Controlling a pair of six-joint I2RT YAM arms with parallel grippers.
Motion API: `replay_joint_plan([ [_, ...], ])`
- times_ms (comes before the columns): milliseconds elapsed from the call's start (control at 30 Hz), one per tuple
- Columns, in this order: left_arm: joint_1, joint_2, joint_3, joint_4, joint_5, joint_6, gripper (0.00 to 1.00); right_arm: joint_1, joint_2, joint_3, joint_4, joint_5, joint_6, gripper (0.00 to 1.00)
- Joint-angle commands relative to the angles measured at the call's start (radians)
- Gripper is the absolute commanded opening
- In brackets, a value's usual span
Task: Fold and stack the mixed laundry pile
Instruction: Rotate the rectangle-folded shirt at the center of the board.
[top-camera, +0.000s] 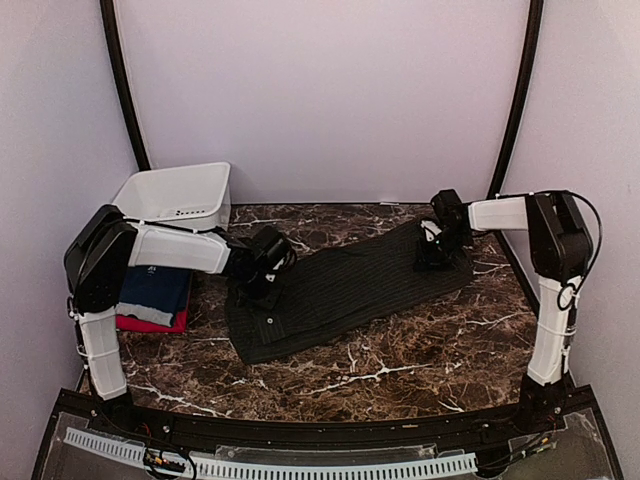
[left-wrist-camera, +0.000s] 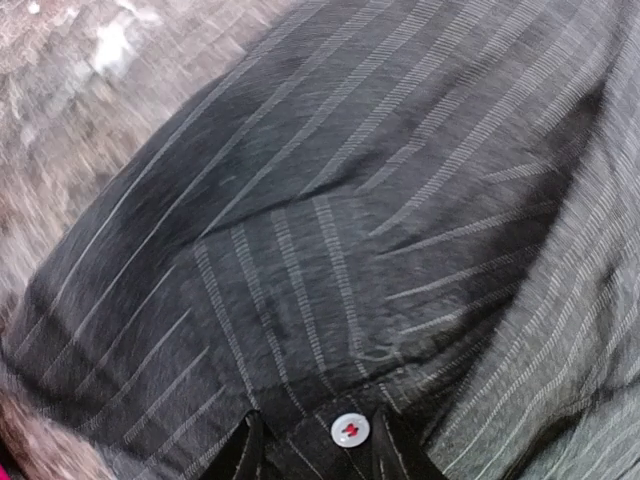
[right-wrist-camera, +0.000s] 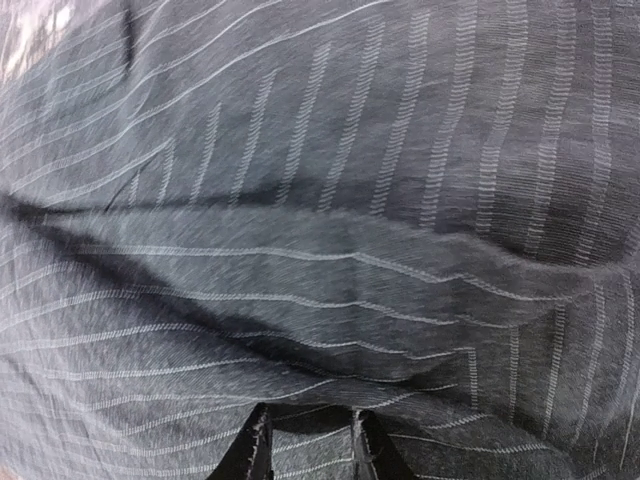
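Observation:
A dark charcoal pinstriped shirt (top-camera: 340, 290) lies as a long band slanting across the marble table, from near left to far right. My left gripper (top-camera: 262, 288) rests on its left end. In the left wrist view the shirt (left-wrist-camera: 350, 200) fills most of the frame and the gripper (left-wrist-camera: 320, 455) is open, with a white button (left-wrist-camera: 350, 429) on the flat cloth between its fingertips. My right gripper (top-camera: 435, 258) sits on the far right end. It (right-wrist-camera: 308, 450) is open too, its jaws a little apart over creased shirt cloth (right-wrist-camera: 320, 200). A folded navy T-shirt (top-camera: 155, 288) lies on a red T-shirt (top-camera: 150, 323) at the left edge.
A white plastic bin (top-camera: 180, 195) stands at the back left, just behind the folded stack. Bare marble table (top-camera: 400, 370) shows in front of the shirt and at the far right. Curved dark frame posts and pale walls close the table in.

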Motion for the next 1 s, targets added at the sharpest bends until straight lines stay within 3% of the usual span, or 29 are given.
replay_joint_plan([
  [0, -0.113, -0.037, -0.148, -0.106, 0.074, -0.075, 0.34, 0.0, 0.128, 0.171, -0.099, 0.051, -0.071, 0.24],
  [200, -0.405, -0.062, -0.182, -0.111, 0.192, -0.216, 0.36, 0.074, 0.351, 0.59, -0.198, -0.006, -0.137, 0.22],
  [300, -0.456, -0.078, -0.118, -0.107, 0.243, -0.265, 0.39, 0.124, 0.42, 0.719, -0.212, -0.063, -0.135, 0.22],
  [400, -0.447, -0.119, -0.07, -0.088, 0.233, -0.266, 0.42, 0.163, 0.409, 0.743, -0.206, -0.069, -0.127, 0.25],
  [533, -0.367, -0.205, -0.015, -0.036, 0.235, -0.23, 0.44, 0.16, 0.211, 0.592, -0.087, -0.105, -0.088, 0.35],
  [700, -0.211, -0.258, -0.035, 0.122, 0.332, -0.228, 0.45, 0.152, 0.006, 0.394, -0.018, -0.164, -0.028, 0.4],
  [967, -0.161, -0.118, 0.051, 0.105, 0.301, -0.124, 0.45, 0.168, -0.118, 0.027, 0.054, -0.148, 0.031, 0.41],
])
